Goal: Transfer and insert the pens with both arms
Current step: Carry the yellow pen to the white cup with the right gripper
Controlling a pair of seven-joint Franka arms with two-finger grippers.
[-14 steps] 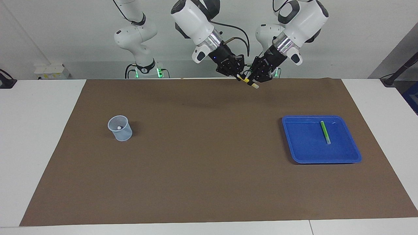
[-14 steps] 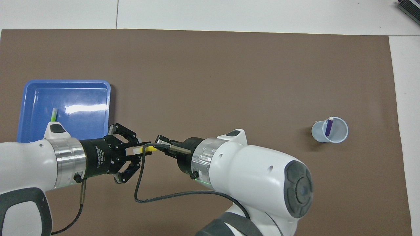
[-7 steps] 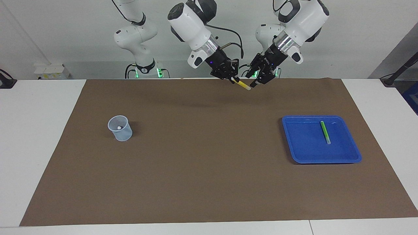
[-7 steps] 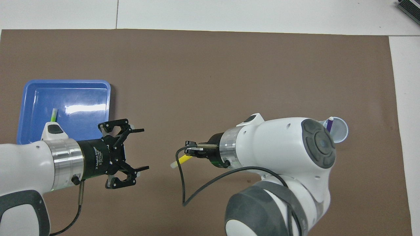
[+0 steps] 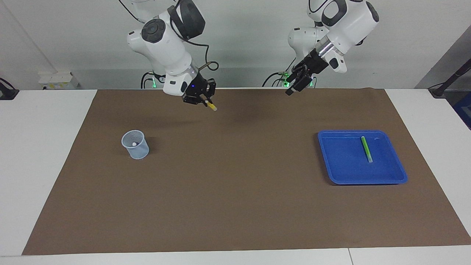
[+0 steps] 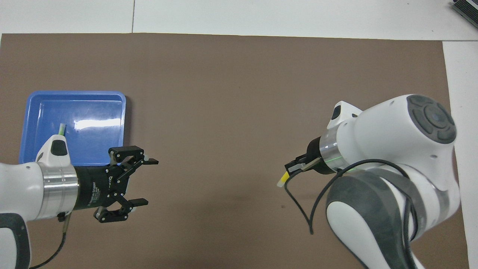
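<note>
Brown matting point(image 5: 235, 191) covers a white table point(image 5: 44, 165) below a pale wall, seen from across the table. 2 large white arms hang over the mat's edge nearest the robots. At the right arm's end the right gripper point(image 5: 206, 102) is clamped on a yellow pen point(image 5: 212, 107), whose whitish tip slants down over bare mat, above and apart from a clear cup point(image 5: 135, 144) standing on the mat. At the left arm's end the left gripper point(image 5: 296, 84) hangs with nothing in it, fingers parted. A blue tray point(image 5: 390, 173) lies on the mat at that end — inside it 1 green pen point(image 5: 366, 149) rests flat, pointing toward and away from the robots.

From above, the left gripper point(image 6: 145, 182) stands wide open over bare mat point(image 6: 239, 86), just beside the tray point(image 6: 74, 98) at its corner nearest the robots. Only the pale end of the green pen point(image 6: 61, 129) shows past the arm's wrist. The right gripper point(image 6: 289, 175) pinches the yellow pen point(image 6: 282, 180) — its whitish end sticks out over the mat. The cup is hidden under the right arm.
</note>
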